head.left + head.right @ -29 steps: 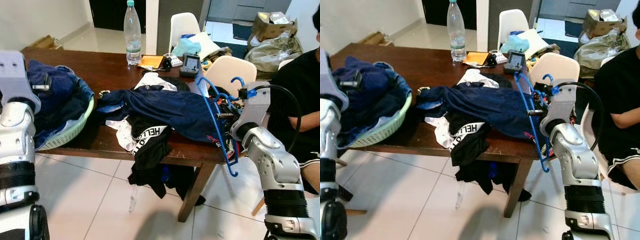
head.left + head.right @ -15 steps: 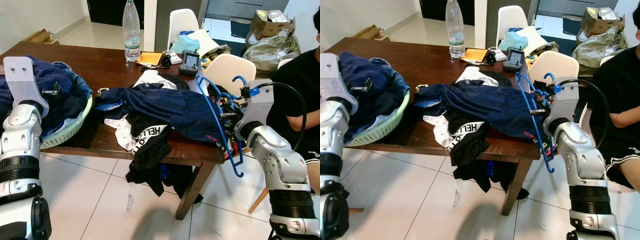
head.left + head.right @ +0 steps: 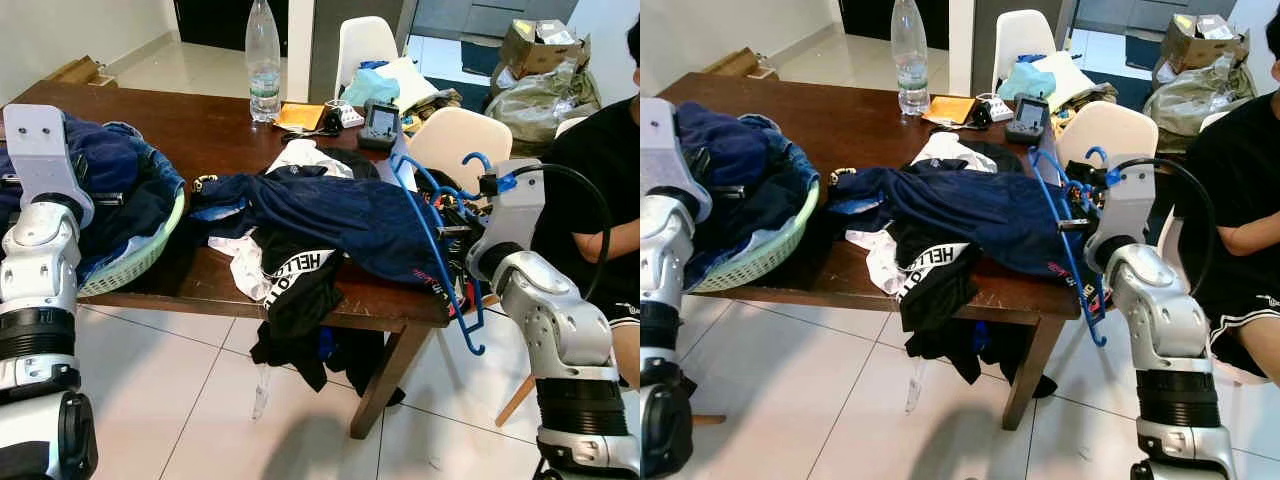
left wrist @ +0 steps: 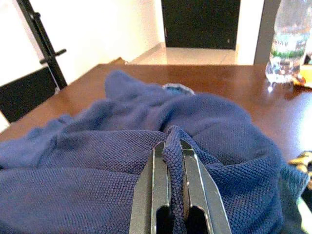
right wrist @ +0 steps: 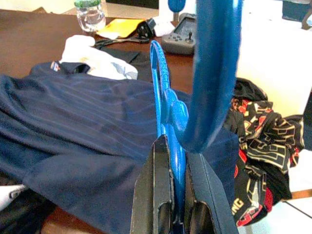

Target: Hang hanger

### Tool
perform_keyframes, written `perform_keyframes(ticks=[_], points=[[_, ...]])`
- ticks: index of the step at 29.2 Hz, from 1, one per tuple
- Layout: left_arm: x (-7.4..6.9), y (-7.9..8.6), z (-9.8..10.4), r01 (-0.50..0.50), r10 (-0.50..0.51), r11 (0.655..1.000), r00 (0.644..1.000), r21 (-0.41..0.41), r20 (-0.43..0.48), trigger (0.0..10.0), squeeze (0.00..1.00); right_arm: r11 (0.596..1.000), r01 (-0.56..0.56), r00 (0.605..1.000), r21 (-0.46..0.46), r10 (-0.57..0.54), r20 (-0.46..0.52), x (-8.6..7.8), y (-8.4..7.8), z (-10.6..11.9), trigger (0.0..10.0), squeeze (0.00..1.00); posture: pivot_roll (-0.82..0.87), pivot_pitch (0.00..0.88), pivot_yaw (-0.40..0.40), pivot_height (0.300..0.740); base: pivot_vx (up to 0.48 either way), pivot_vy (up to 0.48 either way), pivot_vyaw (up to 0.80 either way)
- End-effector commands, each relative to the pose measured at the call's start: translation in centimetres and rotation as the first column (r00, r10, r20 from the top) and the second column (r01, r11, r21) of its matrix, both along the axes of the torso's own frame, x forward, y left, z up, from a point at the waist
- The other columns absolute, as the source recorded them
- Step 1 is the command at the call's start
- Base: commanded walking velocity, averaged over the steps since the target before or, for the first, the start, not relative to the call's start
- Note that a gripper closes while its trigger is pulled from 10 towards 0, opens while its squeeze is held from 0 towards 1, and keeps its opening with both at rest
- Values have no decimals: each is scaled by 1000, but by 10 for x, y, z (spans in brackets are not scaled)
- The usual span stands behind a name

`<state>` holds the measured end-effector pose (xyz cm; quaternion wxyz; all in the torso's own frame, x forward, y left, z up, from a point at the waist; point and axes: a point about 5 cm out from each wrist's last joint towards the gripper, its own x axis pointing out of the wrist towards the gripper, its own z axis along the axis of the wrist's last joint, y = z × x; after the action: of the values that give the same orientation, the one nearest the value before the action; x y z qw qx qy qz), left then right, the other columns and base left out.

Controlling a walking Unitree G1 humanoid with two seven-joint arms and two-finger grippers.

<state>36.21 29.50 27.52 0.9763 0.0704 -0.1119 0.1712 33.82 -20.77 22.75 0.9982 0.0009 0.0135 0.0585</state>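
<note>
At the right-hand end of the dark wooden table (image 3: 190,135), the right gripper (image 5: 176,195) clamps the blue hanger (image 3: 440,250) between its two black fingers (image 5: 156,195), the fingers pressed against the hanger's neck. Hanger frame: tilted, running from about 11 o'clock near the table's far right corner down to 5 o'clock past the table edge, its hook (image 3: 474,160) curling up just beside the silver wrist of the right arm (image 3: 545,320). Navy striped shirt (image 3: 340,215): spread flat across the table at the centre, its right edge touching the hanger. Black and white garments (image 3: 295,285): spill over the near table edge at 6 o'clock of the shirt. Left gripper (image 4: 174,161): over the green laundry basket (image 3: 150,250) at 9 o'clock of the scene, its fingers (image 4: 156,180) together with a fold of the blue knitted garment (image 4: 122,146) pinched between them. Clear plastic bottle (image 3: 262,60): upright at the far edge of the table, at 12 o'clock; near it lie an orange envelope (image 3: 300,116) and a small grey device (image 3: 379,125). White chairs (image 3: 455,140): stand beyond and beside the table's right end. Person in black (image 3: 590,190): seated at 3 o'clock, well apart from the hanger.
</note>
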Motion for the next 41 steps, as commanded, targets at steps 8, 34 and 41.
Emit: perform_keyframes(ticks=[8, 34, 41], points=[[-24, -22, 168, 36, -124, 980, 882, 196, 455, 0, 0, 1000, 6, 998, 22, -8, 57, 6, 4, 12, 10000, 0, 77, 71, -30, 740, 0, 0, 0], [-20, -78, 193, 254, -409, 897, 790, 363, 456, 0, 0, 998, 41, 995, 40, -44, 89, 9, -2, 16, 10000, 0, 79, 51, -16, 740, 0, 0, 0], [-15, -66, 177, 263, -387, 910, 816, 320, 428, 39, 0, 999, 34, 996, 40, -37, 86, 10, 3, 13, 10000, 0, 81, 52, -14, 740, 0, 0, 0]])
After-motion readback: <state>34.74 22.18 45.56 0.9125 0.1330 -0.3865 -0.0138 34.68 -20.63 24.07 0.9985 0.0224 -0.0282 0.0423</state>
